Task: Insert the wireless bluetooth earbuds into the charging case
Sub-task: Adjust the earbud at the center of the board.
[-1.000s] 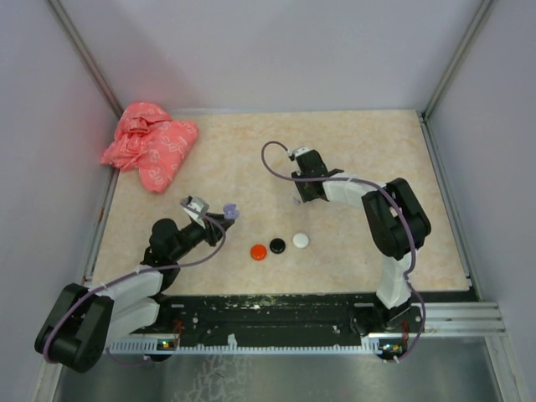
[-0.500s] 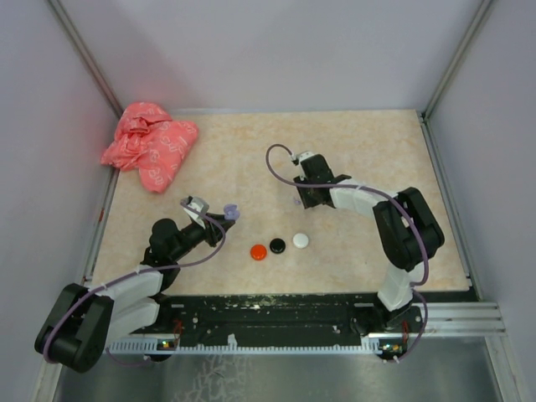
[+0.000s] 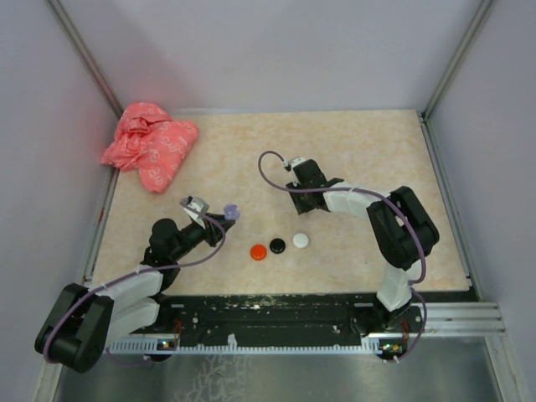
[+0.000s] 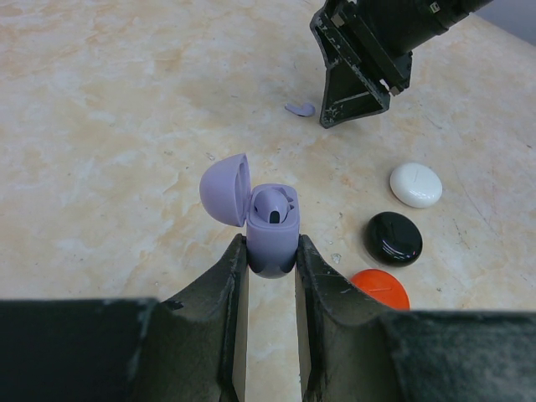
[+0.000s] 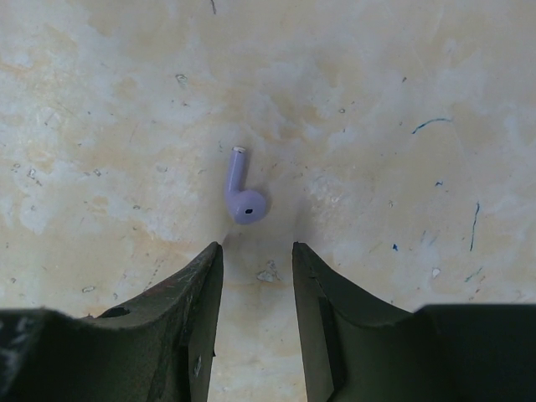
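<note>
Left gripper (image 4: 270, 251): its two fingers squeeze the lilac charging case (image 4: 274, 228) from both sides, low down on it.
Charging case: it stands upright. Its lid (image 4: 226, 188) is flipped open to the left.
Earbud in the case (image 4: 272, 206): one lilac earbud sits in it.
Right gripper (image 5: 255, 251): its fingers are spread a little and hold nothing. It points down at the table (image 5: 402, 100).
Loose earbud (image 5: 243, 198): lilac, lying flat on the table just in front of the right fingertips, not touching them.
Left arm: low, reaching from the near left toward the middle.
Right arm: bent, reaching left to the middle of the table.
Round discs: orange-red (image 3: 259, 250), black (image 3: 277, 245) and white (image 3: 301, 240), in a row between the two grippers.
Pink bag (image 3: 151, 144): crumpled at the far left corner.
</note>
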Controlling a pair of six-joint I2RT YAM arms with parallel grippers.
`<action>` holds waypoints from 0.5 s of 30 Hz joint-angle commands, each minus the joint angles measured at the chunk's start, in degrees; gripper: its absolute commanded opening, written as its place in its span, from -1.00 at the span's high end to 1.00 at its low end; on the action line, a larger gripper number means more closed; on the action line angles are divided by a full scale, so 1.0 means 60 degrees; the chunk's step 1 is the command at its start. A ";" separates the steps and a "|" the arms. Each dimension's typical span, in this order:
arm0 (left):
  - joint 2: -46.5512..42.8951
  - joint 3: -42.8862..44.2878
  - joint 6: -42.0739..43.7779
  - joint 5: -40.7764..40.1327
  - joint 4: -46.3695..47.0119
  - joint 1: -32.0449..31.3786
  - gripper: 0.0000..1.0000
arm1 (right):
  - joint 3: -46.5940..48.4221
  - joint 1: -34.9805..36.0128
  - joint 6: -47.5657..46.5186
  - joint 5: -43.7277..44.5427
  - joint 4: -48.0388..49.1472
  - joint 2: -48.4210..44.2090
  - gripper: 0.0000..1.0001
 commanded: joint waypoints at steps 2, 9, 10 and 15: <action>-0.0165 0.0174 0.0012 0.0105 0.0141 0.0071 1.00 | 0.0550 0.0031 0.0031 0.0348 0.0352 0.0313 0.21; -0.0081 0.0224 0.0077 0.0134 0.0092 0.0072 1.00 | 0.0936 -0.0139 -0.0073 0.0753 0.0412 0.0742 0.21; -0.0079 0.0229 0.0094 0.0121 0.0092 0.0071 1.00 | 0.0989 -0.0194 -0.0100 0.0776 0.0420 0.0788 0.21; -0.0077 0.0258 0.0140 0.0104 0.0056 0.0078 1.00 | 0.1288 -0.0471 -0.0371 0.1029 0.0377 0.0867 0.22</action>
